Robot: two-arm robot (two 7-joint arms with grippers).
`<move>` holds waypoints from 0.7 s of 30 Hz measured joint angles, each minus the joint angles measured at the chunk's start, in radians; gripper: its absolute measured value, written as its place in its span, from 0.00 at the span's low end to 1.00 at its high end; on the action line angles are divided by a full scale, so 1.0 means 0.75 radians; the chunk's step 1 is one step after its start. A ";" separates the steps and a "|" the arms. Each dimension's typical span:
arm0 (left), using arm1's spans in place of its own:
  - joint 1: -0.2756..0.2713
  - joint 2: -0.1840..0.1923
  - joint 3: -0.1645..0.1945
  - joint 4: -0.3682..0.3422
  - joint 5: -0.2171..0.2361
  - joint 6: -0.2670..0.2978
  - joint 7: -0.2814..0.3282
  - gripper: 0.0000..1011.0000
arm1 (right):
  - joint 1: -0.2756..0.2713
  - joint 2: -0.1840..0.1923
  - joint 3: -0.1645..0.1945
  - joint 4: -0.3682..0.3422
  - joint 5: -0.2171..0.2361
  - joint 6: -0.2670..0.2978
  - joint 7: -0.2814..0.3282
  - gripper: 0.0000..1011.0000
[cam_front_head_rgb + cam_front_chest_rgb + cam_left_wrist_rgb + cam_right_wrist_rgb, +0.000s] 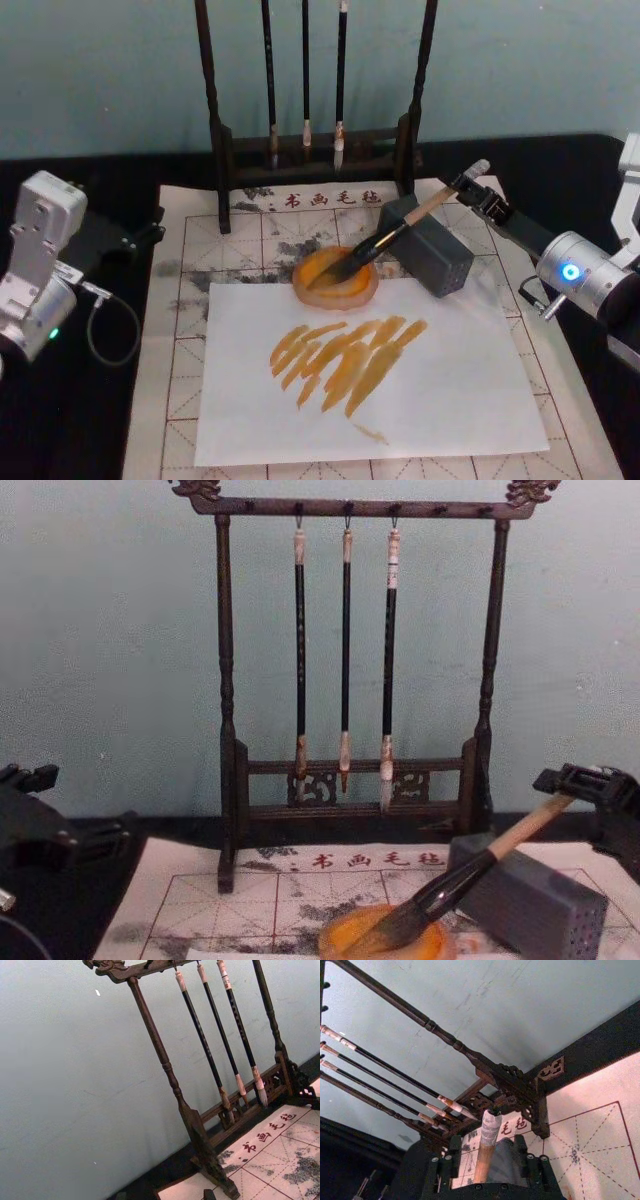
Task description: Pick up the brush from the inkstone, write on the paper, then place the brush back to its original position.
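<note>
The brush (400,232) lies slanted, its dark tip in the round orange inkstone (350,292) and its pale handle propped on a grey block (430,250). My right gripper (470,185) is at the handle's whitish upper end. In the right wrist view its fingers (452,1160) stand apart on either side of the handle (485,1155), so it is open. The chest view shows the same brush (470,870) and gripper (575,780). The paper (190,250), with its red grid, carries a plain white sheet (450,380) with orange strokes. My left gripper (125,235) rests at the far left.
A dark wooden brush stand (220,150) with three thin hanging brushes (345,650) stands at the back, on the paper's far edge. The grey block sits just right of the inkstone. A black tabletop surrounds the paper, and a pale wall is behind.
</note>
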 joint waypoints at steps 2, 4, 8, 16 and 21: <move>0.000 0.000 0.000 0.000 0.000 0.000 0.000 0.99 | 0.000 0.000 0.000 0.000 0.000 0.000 0.000 0.63; 0.000 0.000 0.000 0.000 0.000 0.000 0.000 0.99 | 0.000 0.000 0.000 0.000 0.000 0.000 0.000 0.60; 0.000 0.000 0.000 0.000 0.000 0.000 0.000 0.99 | 0.000 0.000 0.000 0.000 0.000 0.000 0.000 0.45; 0.000 0.000 0.000 0.000 0.000 0.000 0.000 0.99 | 0.000 0.000 0.000 0.000 0.001 0.000 0.000 0.21; 0.000 0.000 0.000 0.000 0.000 0.000 0.000 0.99 | 0.000 0.000 0.000 0.000 0.001 0.000 0.001 0.19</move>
